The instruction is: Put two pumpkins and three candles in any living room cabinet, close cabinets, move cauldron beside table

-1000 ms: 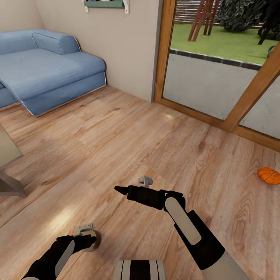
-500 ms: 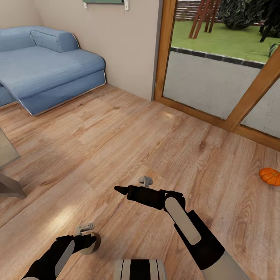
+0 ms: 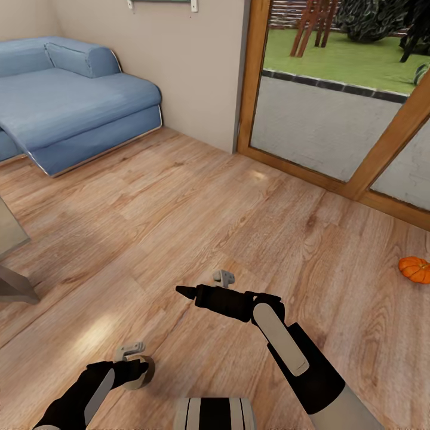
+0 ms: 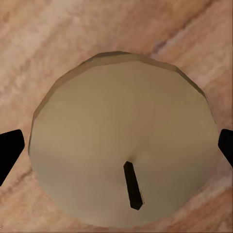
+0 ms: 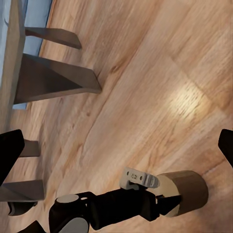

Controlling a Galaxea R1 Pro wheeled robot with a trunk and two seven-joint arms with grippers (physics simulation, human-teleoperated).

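My left gripper (image 3: pixel 138 371) hangs low over the wood floor and is shut on a stubby grey-tan candle (image 3: pixel 143 369). In the left wrist view the candle's (image 4: pixel 121 141) round top and dark wick face the camera, with a black fingertip (image 4: pixel 9 150) at each side. The right wrist view shows the same candle (image 5: pixel 187 190) at the end of the left arm. My right gripper (image 3: pixel 185 291) points left above bare floor, open and empty. One orange pumpkin (image 3: pixel 415 269) lies on the floor at the far right. The cabinet is out of view, and the black cauldron shows in part by a table leg in the right wrist view.
A blue sofa (image 3: pixel 71 101) stands at the back left against the wall. A wood-framed glass door (image 3: pixel 334 119) runs along the back right. A table corner (image 3: pixel 9 239) and its legs (image 5: pixel 53 73) sit at the left. Open floor stretches ahead.
The whole view has shifted slightly, so the camera has moved. Both arms keep their pose and the candle stays in the left gripper.
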